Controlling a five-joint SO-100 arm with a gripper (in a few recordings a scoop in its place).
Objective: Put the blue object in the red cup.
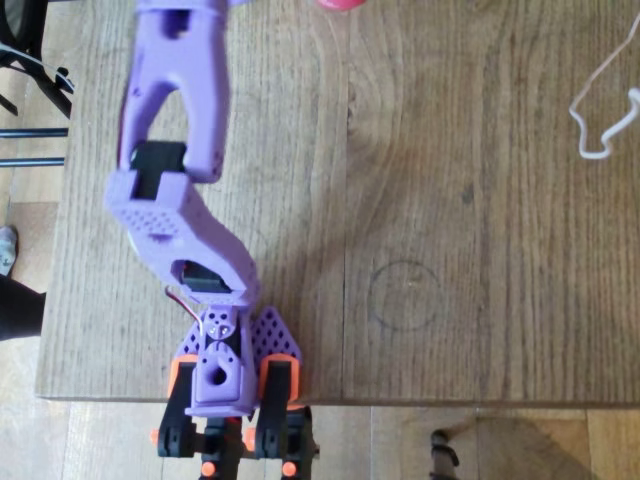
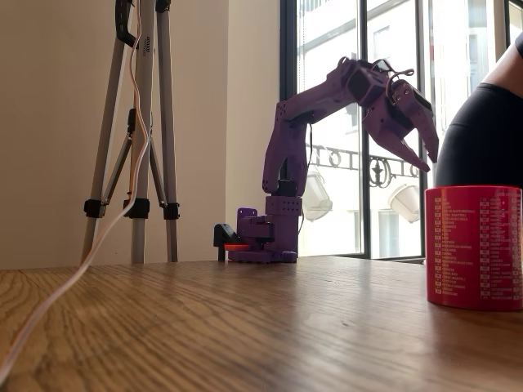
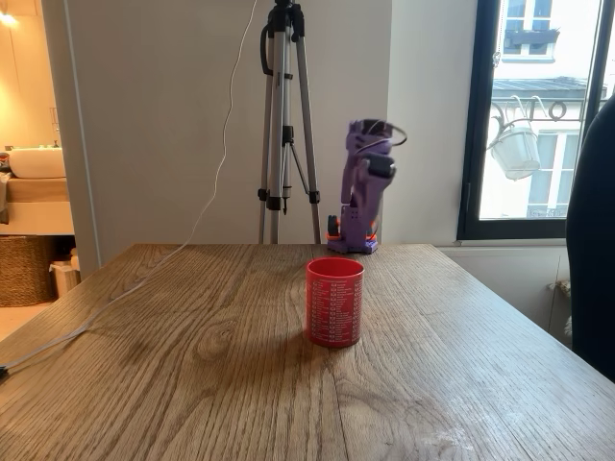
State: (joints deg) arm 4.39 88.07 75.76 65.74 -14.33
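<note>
Overhead view gives me a sliver of the round red cup (image 1: 340, 3) on the wooden tabletop, at the picture's top edge. My purple pincer (image 2: 417, 135) hangs raised, jaws parted, seemingly empty. Blue brick unlocated; I judge finding it comes next.

Purple arm (image 2: 327, 106) raised and reaching forward, claw (image 2: 426, 157) angled downward, apparently parted, holding nothing.

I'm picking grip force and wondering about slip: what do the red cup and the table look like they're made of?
The red cup looks like rigid plastic or coated metal; its wall is matte with rows of fine print. Which one, I can't tell. The table looks like wood or wood veneer, with visible grain, plank seams and a low sheen.
</note>
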